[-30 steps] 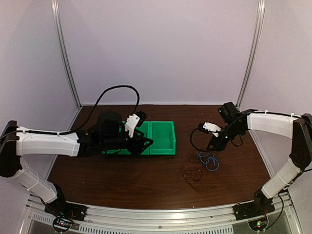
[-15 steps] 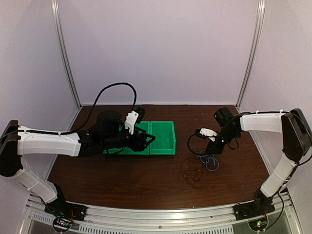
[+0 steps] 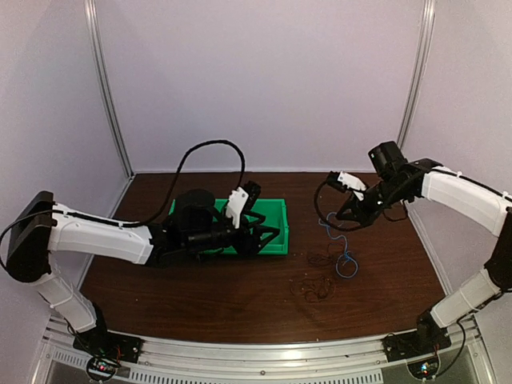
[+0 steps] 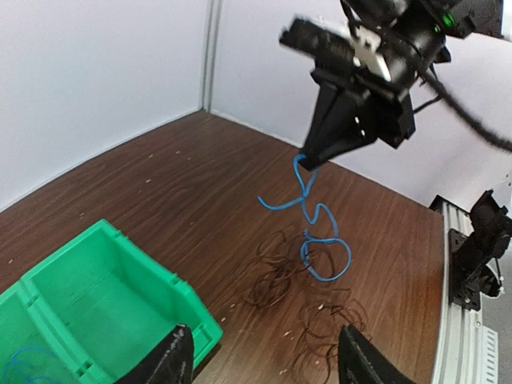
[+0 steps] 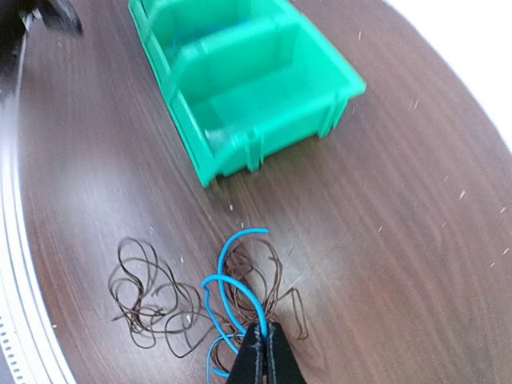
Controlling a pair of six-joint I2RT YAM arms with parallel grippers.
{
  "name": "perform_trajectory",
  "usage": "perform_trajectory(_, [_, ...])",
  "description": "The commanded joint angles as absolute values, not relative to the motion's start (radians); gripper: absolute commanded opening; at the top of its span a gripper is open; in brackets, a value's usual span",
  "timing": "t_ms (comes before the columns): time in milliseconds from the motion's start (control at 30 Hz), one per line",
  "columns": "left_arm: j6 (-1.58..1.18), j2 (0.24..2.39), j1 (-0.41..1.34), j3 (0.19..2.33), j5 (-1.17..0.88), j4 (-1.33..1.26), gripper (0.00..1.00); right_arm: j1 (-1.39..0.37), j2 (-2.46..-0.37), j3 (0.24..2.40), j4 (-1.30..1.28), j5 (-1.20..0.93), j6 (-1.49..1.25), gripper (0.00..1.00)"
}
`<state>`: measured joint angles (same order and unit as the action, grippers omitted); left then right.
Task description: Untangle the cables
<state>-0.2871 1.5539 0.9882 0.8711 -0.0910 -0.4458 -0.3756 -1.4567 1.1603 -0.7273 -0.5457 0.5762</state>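
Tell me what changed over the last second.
The right claw closed on the blue cable and lifted it up and toward the back of the table, so it now hangs stretched with its lower loop near the black cables. The left claw shifted right along the green bin, open as before. The black cables and the bin stayed put.

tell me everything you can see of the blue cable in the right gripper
The blue cable is a thin, bright blue, curly, plastic-looking wire. The right gripper is shut on its upper end, so it hangs in loose bends; its bottom loop seems to rest on the brown table among the black cables.
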Motion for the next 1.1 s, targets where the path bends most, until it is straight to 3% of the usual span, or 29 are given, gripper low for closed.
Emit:
perform_trajectory(0, [-0.245, 1.67, 1.045, 0.986, -0.145, -0.695, 0.63, -0.38, -1.34, 1.271, -0.801, -0.691, 0.559, 0.0])
perform_trajectory(333, [-0.347, 2.044, 1.13, 1.344, -0.091, -0.943, 0.68, -0.385, -1.259, 1.407, -0.834, -0.831, 0.512, 0.0])
perform_trajectory(467, [-0.397, 2.185, 1.138, 1.475, -0.015, -0.923, 0.51, -0.387, -1.239, 1.45, -0.838, -0.859, 0.509, 0.0])
perform_trajectory(567, [-0.399, 2.261, 1.138, 1.508, -0.03, -0.968, 0.27, -0.388, -1.222, 1.492, -0.831, -0.886, 0.503, 0.0])
perform_trajectory(600, [-0.398, 2.283, 1.138, 1.521, -0.041, -0.971, 0.23, -0.388, -1.217, 1.512, -0.824, -0.893, 0.499, 0.0])
perform_trajectory(833, [-0.424, 2.386, 1.14, 1.538, -0.08, -0.95, 0.17, -0.375, -1.231, 1.779, -0.823, -0.878, 0.495, 0.0])
perform_trajectory(1067, [-0.443, 2.427, 1.141, 1.525, -0.078, -0.911, 0.19, -0.3, -1.336, 2.118, -0.818, -0.96, 0.44, 0.0])
